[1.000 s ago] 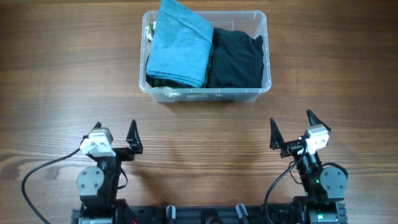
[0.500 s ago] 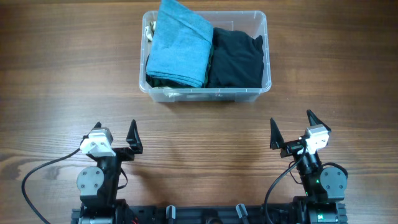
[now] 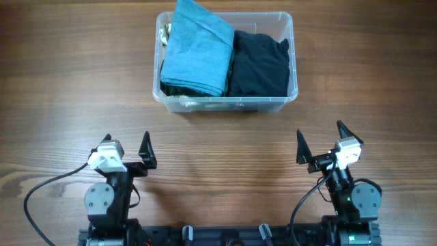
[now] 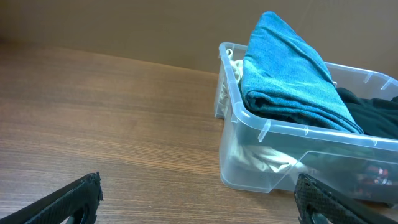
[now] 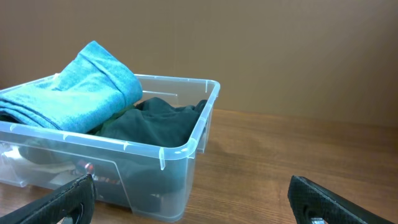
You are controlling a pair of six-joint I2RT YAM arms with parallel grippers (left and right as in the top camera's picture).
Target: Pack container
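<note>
Here, the container (image 3: pixel 225 105) holds a blue garment (image 3: pixel 198 51) and a black garment (image 3: pixel 259 65), far from the open, empty left gripper (image 3: pixel 125 142) and right gripper (image 3: pixel 319 137).

Robotics lab bench here: brown wood-grain table (image 3: pixel 68 102), two black robot arms (image 3: pixel 104 199) mounted on a black metal rail (image 3: pixel 225 236) along the table's near edge, black cable (image 3: pixel 41 186) trailing there, plain brown wall (image 5: pixel 280 50) behind the table.

Even soft light, sharp, faint shadows.
</note>
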